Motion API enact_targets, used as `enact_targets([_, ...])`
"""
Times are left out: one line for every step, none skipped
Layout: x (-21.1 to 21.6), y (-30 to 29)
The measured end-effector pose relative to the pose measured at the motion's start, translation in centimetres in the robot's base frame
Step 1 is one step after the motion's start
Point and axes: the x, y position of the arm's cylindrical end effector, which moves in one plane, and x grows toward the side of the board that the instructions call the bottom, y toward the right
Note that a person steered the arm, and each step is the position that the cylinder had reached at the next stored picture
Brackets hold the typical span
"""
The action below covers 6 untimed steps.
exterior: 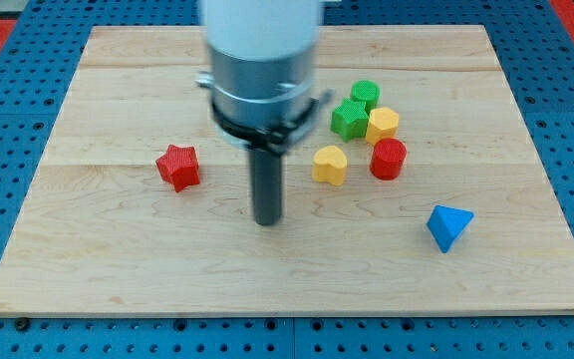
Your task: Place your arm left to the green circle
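Camera view shows a wooden board [118, 80] with small blocks on it; no gripper is fitted, only a dark rod, so nothing can be gripped; my tip [267, 221] is set down near the board's middle, touching no block; the green circle [365, 95] is found up and to the view's right of my tip, in a bunch beside the green star [348, 120] and the yellow hexagon [383, 124]; the free spot on its left is judged to lie up and a little right of my tip.
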Motion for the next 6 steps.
enact_targets([-6.2,-0.5])
enact_targets([-13.4,-3.2])
enact_targets([-18.4,-4.3])
enact_targets([-19.3,1.6])
enact_targets([-19.3,9.1])
enact_targets([-19.3,11.2])
